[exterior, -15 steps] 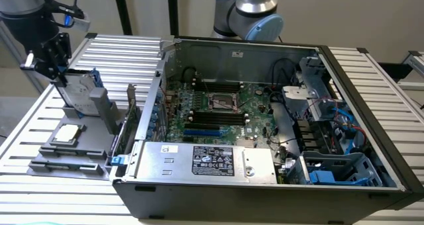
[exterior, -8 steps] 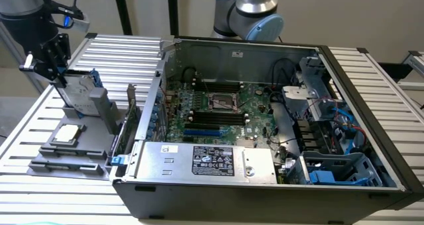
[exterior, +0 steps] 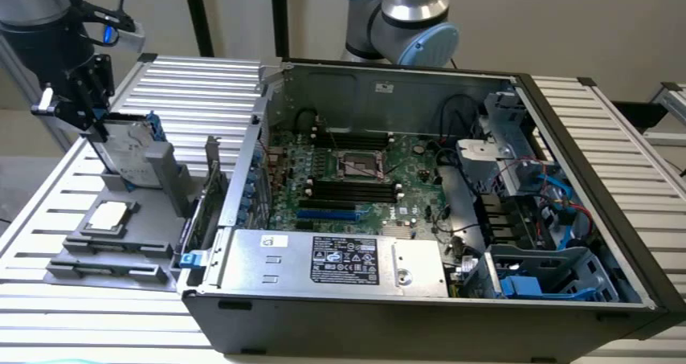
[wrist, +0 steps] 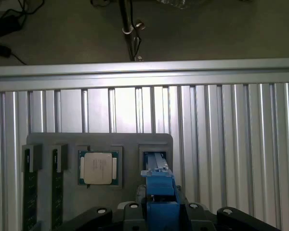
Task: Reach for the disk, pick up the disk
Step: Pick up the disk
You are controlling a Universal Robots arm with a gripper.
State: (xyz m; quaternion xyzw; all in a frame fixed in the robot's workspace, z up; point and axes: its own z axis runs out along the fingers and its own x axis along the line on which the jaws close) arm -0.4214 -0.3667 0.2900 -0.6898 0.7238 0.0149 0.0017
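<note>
1 pincer (exterior: pixel 99 129) tight on top of the upright disk (exterior: pixel 137 157)

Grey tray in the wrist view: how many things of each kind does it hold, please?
Chip: 1
Disk: 1
Long dark strips: 2
Total: 4

Silver-grey disk (exterior: pixel 131 151) with blue side rails; plain grey tray (exterior: pixel 150 227); silver chip (wrist: pixel 99 168), green-edged, on the tray; ribbed silver table (exterior: pixel 204 83) under the tray; green circuit board (exterior: pixel 354 179) in dark case (exterior: pixel 429 324) beside the tray.
</note>
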